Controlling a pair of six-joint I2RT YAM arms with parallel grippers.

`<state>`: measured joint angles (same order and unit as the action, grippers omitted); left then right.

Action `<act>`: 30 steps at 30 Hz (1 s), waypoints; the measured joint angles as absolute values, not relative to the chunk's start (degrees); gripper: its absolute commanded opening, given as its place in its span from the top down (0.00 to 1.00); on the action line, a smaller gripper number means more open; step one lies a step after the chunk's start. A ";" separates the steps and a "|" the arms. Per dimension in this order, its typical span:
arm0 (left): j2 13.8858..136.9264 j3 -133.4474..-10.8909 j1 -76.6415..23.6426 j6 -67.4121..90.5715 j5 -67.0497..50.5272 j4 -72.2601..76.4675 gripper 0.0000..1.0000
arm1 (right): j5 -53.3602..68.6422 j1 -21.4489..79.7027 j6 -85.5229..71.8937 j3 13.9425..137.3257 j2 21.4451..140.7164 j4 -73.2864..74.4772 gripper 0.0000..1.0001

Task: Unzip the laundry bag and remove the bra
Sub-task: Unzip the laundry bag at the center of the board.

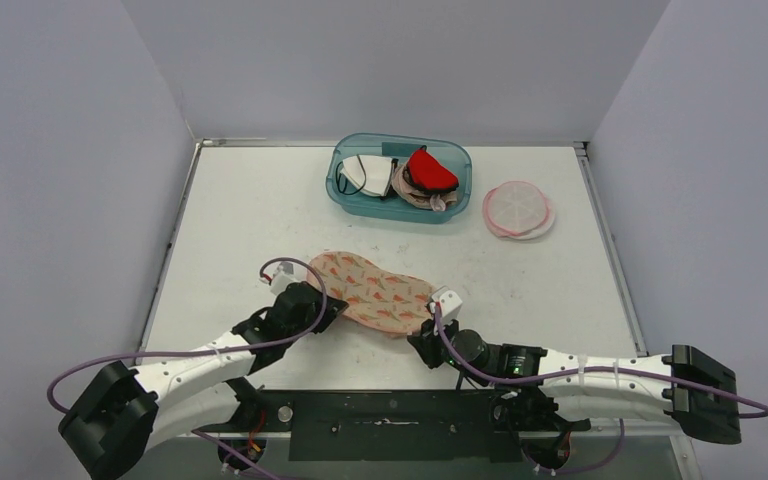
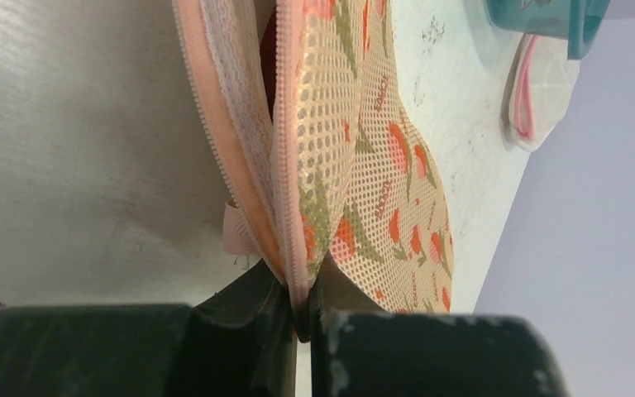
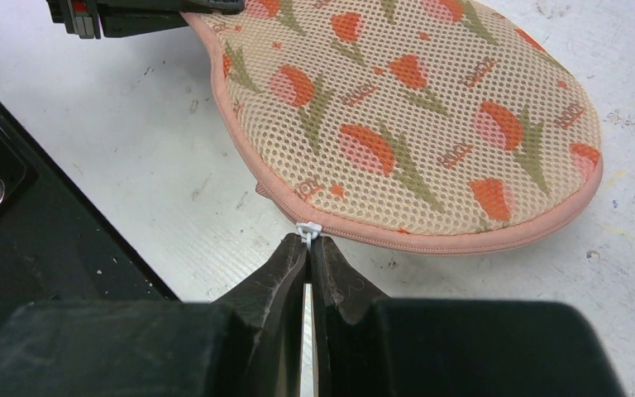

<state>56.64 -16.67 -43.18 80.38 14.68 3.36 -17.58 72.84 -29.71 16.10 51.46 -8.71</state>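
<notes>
The laundry bag (image 1: 375,290) is a flat mesh pouch with a tulip print and pink trim, lying mid-table. My left gripper (image 2: 304,318) is shut on the bag's pink edge at its left end, where the zip halves (image 2: 240,165) stand parted. The bra is hidden inside; only a sliver of red fabric (image 2: 269,58) shows in that gap. At the bag's near edge, my right gripper (image 3: 308,244) is shut on the small white zipper pull (image 3: 308,228). From above, the left gripper (image 1: 332,303) and right gripper (image 1: 425,330) flank the bag (image 3: 413,116).
A teal bin (image 1: 340,190) at the back holds several garments, one of them red (image 1: 430,170). A round, pink-rimmed mesh pouch (image 1: 518,208) lies to its right. The black mounting plate (image 1: 390,420) runs along the near edge. Walls close in the sides.
</notes>
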 measured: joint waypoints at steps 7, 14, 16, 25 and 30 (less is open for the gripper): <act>64.49 -22.65 -41.23 72.95 9.72 3.81 0.67 | -17.08 72.84 -29.85 15.88 51.92 -9.23 0.95; 65.41 -25.43 -40.93 69.14 5.39 3.20 0.04 | -14.96 73.19 -29.87 15.79 54.26 -11.35 0.95; 62.70 -25.19 -41.25 69.34 4.86 1.34 0.04 | -14.31 73.23 -29.85 15.79 55.02 -12.29 0.95; 37.80 -16.58 -55.96 78.52 9.23 -8.29 0.04 | -10.66 73.93 -28.67 16.40 64.05 -18.37 0.95; 38.61 -13.58 -63.09 83.66 13.58 -7.66 0.04 | -8.29 73.97 -26.94 19.68 70.30 -21.76 0.95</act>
